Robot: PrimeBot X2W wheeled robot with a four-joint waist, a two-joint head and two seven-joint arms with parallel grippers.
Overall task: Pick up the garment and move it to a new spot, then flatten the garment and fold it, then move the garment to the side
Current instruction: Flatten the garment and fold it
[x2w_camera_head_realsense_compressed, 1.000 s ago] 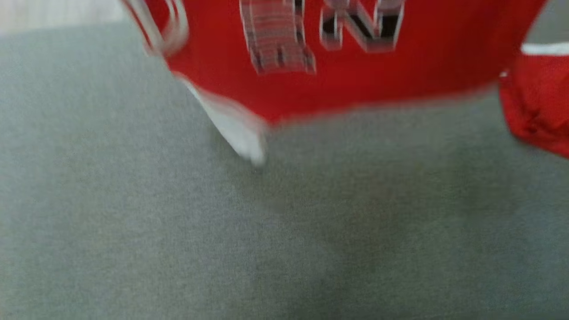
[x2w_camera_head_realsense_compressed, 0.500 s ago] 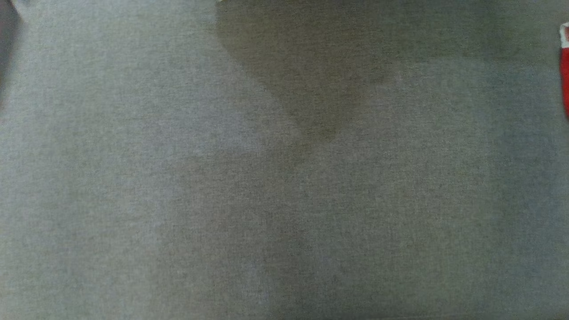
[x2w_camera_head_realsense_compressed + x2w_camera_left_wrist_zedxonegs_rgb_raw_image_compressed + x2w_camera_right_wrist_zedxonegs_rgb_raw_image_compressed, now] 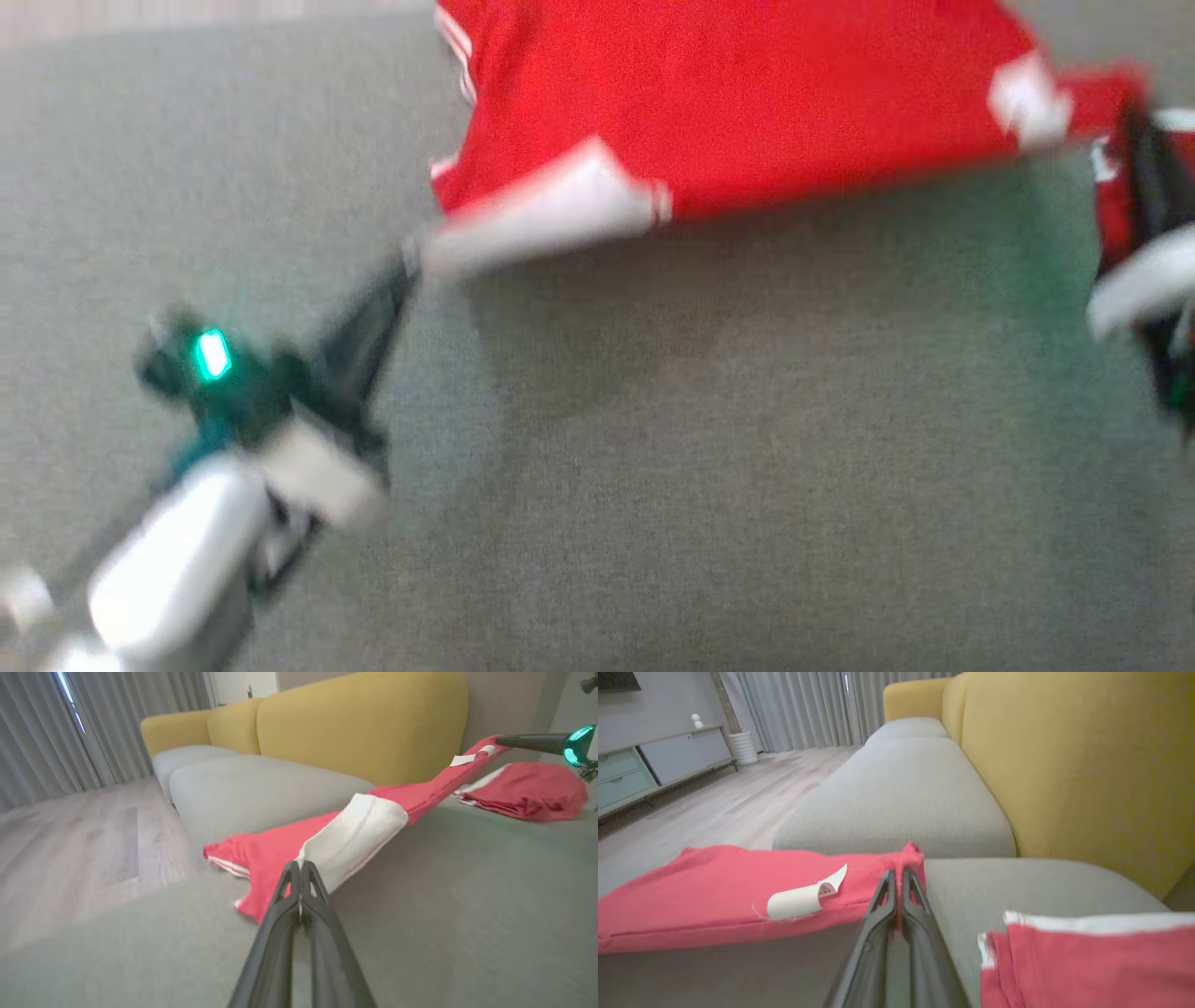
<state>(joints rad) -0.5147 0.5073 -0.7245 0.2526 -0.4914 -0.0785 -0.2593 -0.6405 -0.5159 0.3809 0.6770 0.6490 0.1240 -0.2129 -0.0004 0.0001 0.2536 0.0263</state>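
My left tool pinched a white cuff of the garment, my right tool a red corner, cloth stretched across the head view's upper middle. Such thin pinches could slip if I pulled harder.

A pale shell is covering my left forearm. A green light is glowing behind the long dark fingers of my left gripper.

Grey sofa seat, crumpled red cloth lying on it
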